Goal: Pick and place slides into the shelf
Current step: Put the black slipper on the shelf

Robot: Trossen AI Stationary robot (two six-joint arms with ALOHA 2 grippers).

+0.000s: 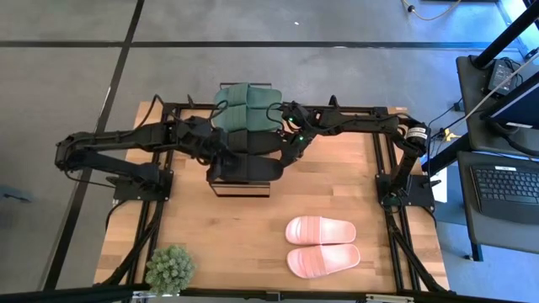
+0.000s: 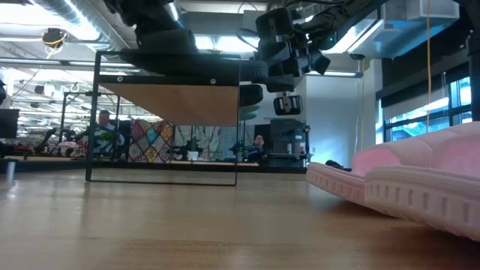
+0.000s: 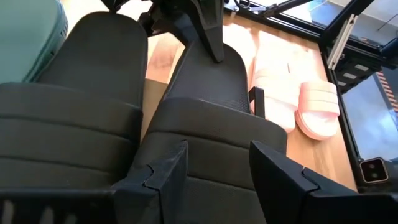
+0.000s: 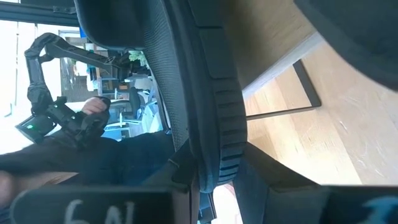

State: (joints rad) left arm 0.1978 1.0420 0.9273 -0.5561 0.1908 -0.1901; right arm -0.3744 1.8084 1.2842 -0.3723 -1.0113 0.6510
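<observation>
Both grippers are over the shelf (image 1: 240, 187), at the black slides (image 1: 253, 151). The right gripper (image 1: 290, 153) pinches one black slide by its edge. The left gripper (image 3: 214, 168) sits part open above its strap, and the slide's long side points away from the green pair (image 1: 246, 105).

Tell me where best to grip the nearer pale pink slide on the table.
Probably the broad strap of the pink slide, from straight above: it lies flat, sole down, toes pointing left, apart from its twin, so fingers could pinch the raised strap or one long edge.

The only marks that look like writing are pale, upside-down characters on a dark part (image 4: 93, 208) in the right wrist view; they cannot be read
</observation>
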